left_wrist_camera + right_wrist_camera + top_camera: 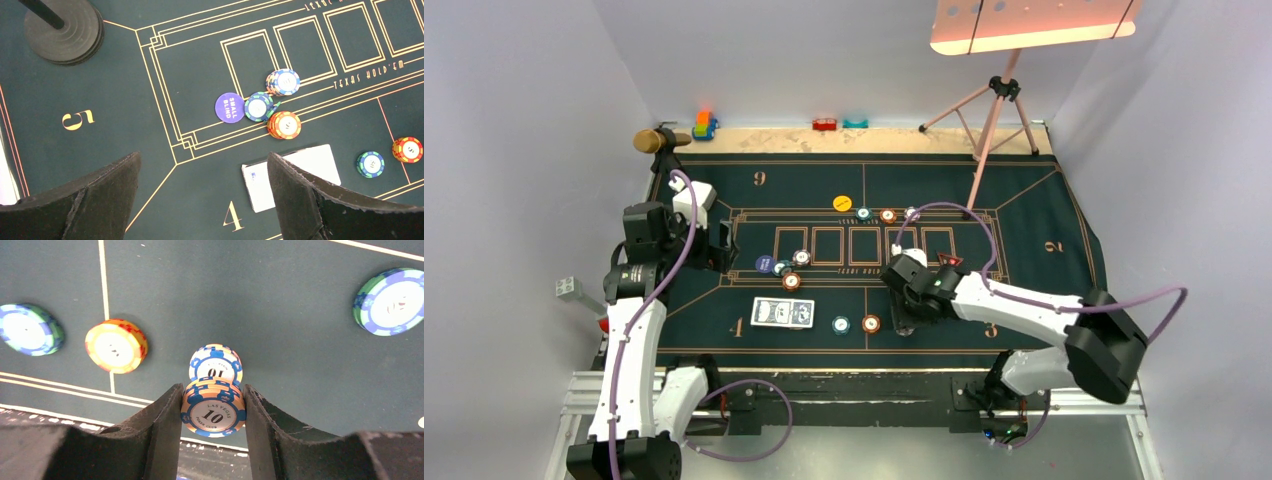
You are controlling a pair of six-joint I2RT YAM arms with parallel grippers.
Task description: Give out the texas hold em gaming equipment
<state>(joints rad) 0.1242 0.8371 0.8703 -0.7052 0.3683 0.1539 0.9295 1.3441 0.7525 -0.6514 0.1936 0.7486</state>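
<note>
I am clamping my right gripper [213, 395] on a stack of ten-value chips [213, 415], low over the mat's [824, 180] near side. My left gripper [202, 157] is hanging wide open, empty. I am probably midway: the cards [781, 313] and neighbouring chips [841, 323] are lying dealt, while the centre chip cluster [791, 281] is waiting.

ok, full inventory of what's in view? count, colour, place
mat: one, dark green, gold lines, covers the table
cards: one stack, blue backs, near edge by the 4
Small Blind disc: one, purple, left of the card boxes
chips by that disc: three stacks, white-blue, teal, orange
chips right of the cards: two stacks, teal, orange
far chips: three stacks, teal, orange, white-blue, beyond the boxes
yellow disc: one, left of the far chips
red triangle: one, right end of the boxes
toys: three, colourful, back edge off the mat
tripod: one, pink, back right
left gripper: jaws open, above the mat
right gripper: jaws pressed on white-blue 10 chips
</note>
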